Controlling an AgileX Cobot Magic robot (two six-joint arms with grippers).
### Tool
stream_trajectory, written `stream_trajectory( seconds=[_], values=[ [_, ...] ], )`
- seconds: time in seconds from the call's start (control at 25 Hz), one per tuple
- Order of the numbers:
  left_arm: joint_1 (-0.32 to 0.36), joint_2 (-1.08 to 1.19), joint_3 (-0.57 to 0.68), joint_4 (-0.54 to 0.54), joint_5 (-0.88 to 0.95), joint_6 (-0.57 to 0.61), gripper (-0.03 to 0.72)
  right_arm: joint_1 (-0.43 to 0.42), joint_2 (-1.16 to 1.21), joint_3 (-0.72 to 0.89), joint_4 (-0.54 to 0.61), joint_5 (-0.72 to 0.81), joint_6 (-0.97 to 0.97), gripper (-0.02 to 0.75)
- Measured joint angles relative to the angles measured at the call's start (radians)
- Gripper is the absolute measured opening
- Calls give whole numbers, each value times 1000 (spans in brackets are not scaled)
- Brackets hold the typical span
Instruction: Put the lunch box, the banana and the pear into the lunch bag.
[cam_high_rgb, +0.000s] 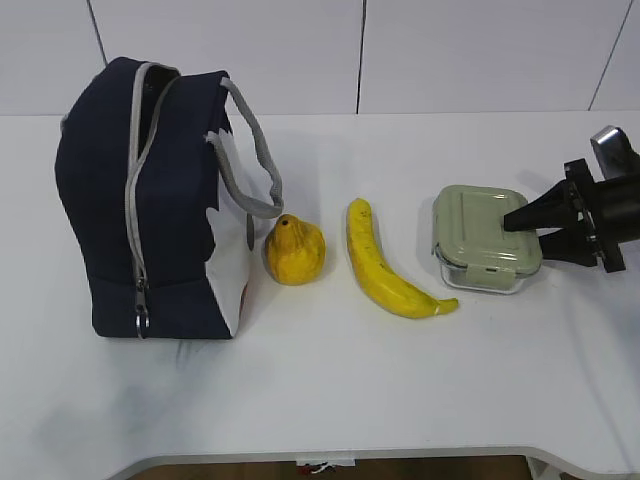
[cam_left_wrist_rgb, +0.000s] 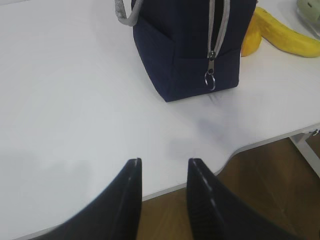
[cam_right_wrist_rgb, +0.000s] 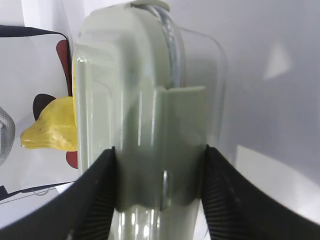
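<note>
The navy lunch bag (cam_high_rgb: 100, 200) stands upright at the left, its grey zipper open along the top. It also shows in the left wrist view (cam_left_wrist_rgb: 190, 50). The pear (cam_high_rgb: 294, 250) sits right beside the bag. The banana (cam_high_rgb: 385, 265) lies to the pear's right. The lunch box (cam_high_rgb: 480, 225) with its sage-green lid rests on the table at the right. My right gripper (cam_high_rgb: 522, 228) holds its right end. In the right wrist view (cam_right_wrist_rgb: 160, 155) one finger lies on the lid of the lunch box (cam_right_wrist_rgb: 130, 75) and the other is at its side. My left gripper (cam_left_wrist_rgb: 165, 162) is open and empty over the table's front edge, short of the bag.
The white table (cam_high_rgb: 320, 390) carries everything, and its front edge has a curved cut-out (cam_left_wrist_rgb: 235, 150) near the left gripper. A white wall stands behind. The bag's grey handle (cam_high_rgb: 255, 150) hangs toward the pear. The zipper pull ring (cam_left_wrist_rgb: 210, 80) hangs on the bag's near end.
</note>
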Motion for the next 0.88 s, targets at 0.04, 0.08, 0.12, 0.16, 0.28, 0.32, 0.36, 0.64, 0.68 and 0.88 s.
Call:
stream_trajectory(
  seconds=[0.04, 0.08, 0.12, 0.16, 0.28, 0.32, 0.36, 0.64, 0.68, 0.88],
  values=[
    [0, 0, 0, 0, 0, 0, 239, 0, 0, 0, 0, 0, 7, 391],
    [0, 0, 0, 0, 0, 0, 239, 0, 0, 0, 0, 0, 17, 391],
    [0, 0, 0, 0, 0, 0, 239, 0, 0, 0, 0, 0, 29, 391],
    [0, 0, 0, 0, 0, 0, 239, 0, -2, 0, 0, 0, 37, 391],
    [0, 0, 0, 0, 0, 0, 239, 0, -17, 0, -11, -8, 56, 391],
    [0, 0, 0, 0, 0, 0, 239, 0, -26, 0, -18, -12, 59, 391],
    [0, 0, 0, 0, 0, 0, 239, 0, -35, 0, -20, -17, 61, 391],
    [0, 0, 0, 0, 0, 0, 239, 12, -103, 0, -22, -21, 98, 391],
    [0, 0, 0, 0, 0, 0, 239, 21, -109, 0, -22, -22, 107, 391],
    [0, 9, 0, 0, 0, -11, 239, 106, -166, 0, -20, -22, 128, 391]
  ],
)
